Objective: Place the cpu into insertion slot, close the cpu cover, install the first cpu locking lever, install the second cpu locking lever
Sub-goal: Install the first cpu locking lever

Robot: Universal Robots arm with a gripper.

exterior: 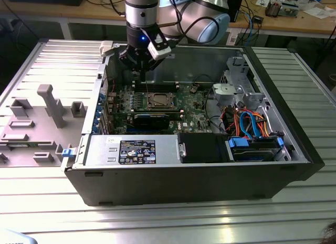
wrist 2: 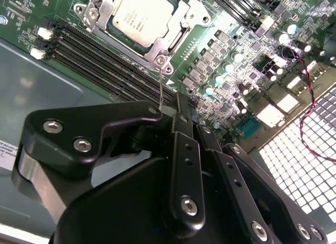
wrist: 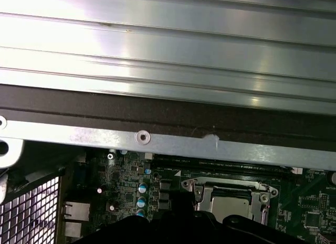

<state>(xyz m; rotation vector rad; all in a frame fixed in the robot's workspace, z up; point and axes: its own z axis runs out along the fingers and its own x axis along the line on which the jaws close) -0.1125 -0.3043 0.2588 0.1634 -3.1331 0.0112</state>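
We see the claw hanging inside the open computer case, in the upper middle of the exterior view, above the rear edge of the green board and a little toward the exterior view's left of the socket. In the second wrist view the claw looks narrow, its black fingers drawn together with no gap that we can make out. A thin metal rod runs from the socket's corner to the fingertips; we cannot tell whether the claw is pinching it or merely touching it.

The chip lies flat in the socket with its silvery top facing up. The metal cover lies down over it, framing the chip through its window. In the first wrist view the chip and cover show just beyond the case's metal edge rail.

Long black memory slots lie just beside the socket. In the exterior view the power supply box sits along the near wall of the case, and blue and orange cables bunch toward the exterior view's right. The case rests on a ribbed grey table.
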